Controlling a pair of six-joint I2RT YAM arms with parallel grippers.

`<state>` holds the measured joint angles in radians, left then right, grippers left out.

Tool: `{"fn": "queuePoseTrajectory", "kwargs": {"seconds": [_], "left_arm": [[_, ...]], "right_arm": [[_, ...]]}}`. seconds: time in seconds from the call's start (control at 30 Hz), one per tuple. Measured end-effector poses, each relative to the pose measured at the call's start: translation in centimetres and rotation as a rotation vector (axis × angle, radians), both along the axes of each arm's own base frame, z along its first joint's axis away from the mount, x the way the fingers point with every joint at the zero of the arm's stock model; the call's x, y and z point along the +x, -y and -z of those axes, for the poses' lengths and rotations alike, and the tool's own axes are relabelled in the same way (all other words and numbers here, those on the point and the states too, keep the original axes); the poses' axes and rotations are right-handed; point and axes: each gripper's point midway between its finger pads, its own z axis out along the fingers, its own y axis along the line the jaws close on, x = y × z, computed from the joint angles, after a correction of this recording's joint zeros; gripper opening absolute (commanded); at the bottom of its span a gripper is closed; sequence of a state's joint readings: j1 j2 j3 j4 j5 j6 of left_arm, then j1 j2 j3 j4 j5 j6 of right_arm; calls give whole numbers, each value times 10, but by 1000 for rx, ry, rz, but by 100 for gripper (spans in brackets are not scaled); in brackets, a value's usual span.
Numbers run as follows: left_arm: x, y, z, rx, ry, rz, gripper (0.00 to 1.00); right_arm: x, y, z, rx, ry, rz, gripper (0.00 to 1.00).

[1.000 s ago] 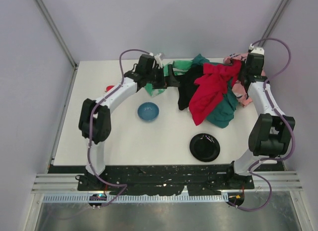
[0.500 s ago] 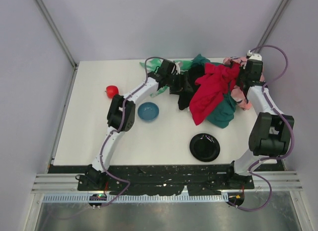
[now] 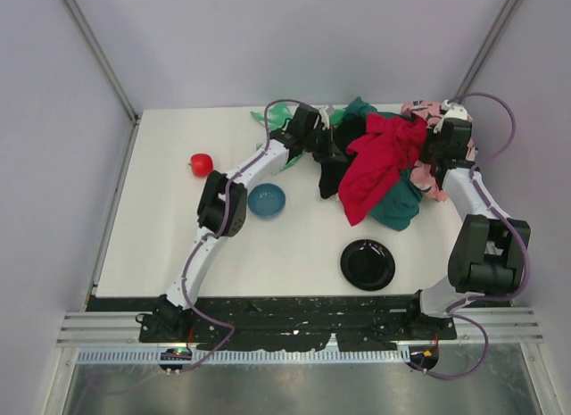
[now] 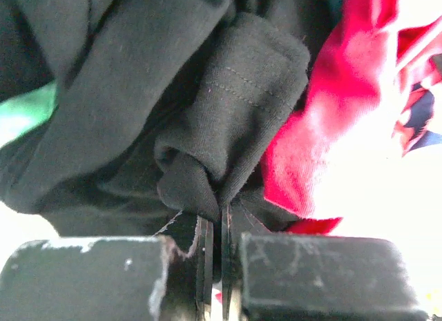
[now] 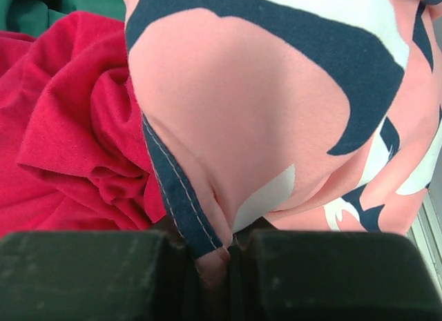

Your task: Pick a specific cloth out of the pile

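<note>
In the upper centre of the top view, the left gripper (image 4: 214, 226) pinches a fold of the black cloth (image 4: 235, 107) between its jaws. That cloth lies between the green and red cloths on the surface (image 3: 178, 236). At upper right, the right gripper (image 5: 219, 255) has its jaws pinching the pink patterned cloth (image 5: 262, 114), beside the red cloth (image 5: 62, 128).

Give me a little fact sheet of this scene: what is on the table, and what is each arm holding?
Left gripper: shut on a fold of the black cloth
Right gripper: shut on the pink patterned cloth
Pile: back of the table, from centre to right, red cloth draped over teal cloth
Other items: blue bowl, black plate, small red object
</note>
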<state>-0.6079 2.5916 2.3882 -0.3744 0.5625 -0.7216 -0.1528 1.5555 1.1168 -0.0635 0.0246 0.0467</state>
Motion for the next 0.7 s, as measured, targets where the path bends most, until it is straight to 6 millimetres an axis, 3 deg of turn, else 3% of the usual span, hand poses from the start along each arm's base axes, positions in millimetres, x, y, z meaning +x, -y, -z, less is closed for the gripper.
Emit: {"fn": "queuePoseTrajectory", "kwargs": {"seconds": [0.13,0.23,0.37,0.57,0.7], "left_arm": [[-8,-27,10,115,23,-31,0],[-19,-55,-9,188,60,-43,0],[-22,-114,-75,231,152,-104,0],[4,-214,-189,269,355,-306,0],[-1,-249,-253,294,483,-383,0]], "right_arm": [[-4,0,11,10,-5,13,5],[-5,3,24,15,-33,38,5],[-4,10,46,6,-77,84,5],[-4,20,76,-9,-154,136,5],[0,20,87,4,-180,144,5]]}}
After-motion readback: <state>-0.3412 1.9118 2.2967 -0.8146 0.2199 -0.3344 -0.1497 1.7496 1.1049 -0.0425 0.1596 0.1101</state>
